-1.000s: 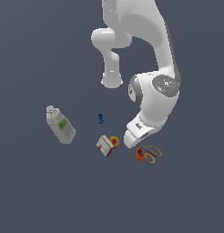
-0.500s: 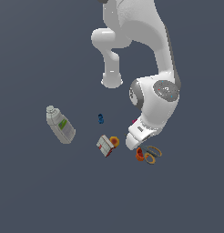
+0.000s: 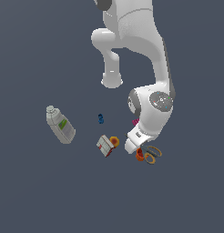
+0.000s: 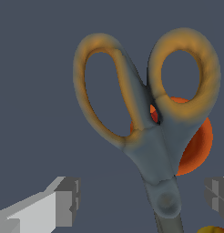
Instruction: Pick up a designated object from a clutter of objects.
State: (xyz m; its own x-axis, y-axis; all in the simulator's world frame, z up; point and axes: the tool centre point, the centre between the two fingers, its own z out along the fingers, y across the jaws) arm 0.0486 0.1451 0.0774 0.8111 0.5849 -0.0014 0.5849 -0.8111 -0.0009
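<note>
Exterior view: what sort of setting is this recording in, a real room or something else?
Most likely a simulated tabletop scene, not a real room. The ground is flat, featureless grey with no walls or furniture; the white arm and scattered items like the bottle and scissors look rendered.

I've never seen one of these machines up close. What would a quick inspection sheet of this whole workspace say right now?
Surface: plain dark grey floor, bare apart from a few small items.
Job's thing: scissors with orange-yellow loop handles, lying flat and partly overlapping an orange-red cup.
Clutter: grey-white bottle with green label, on its side; tiny blue piece; red-white box touching a small orange cup; a pink item mostly hidden behind the arm.
End effector: low over the scissors near their pivot, fingers spread either side, not touching.
Cables: nothing seen.
Surroundings: nothing seen beyond the white arm.
</note>
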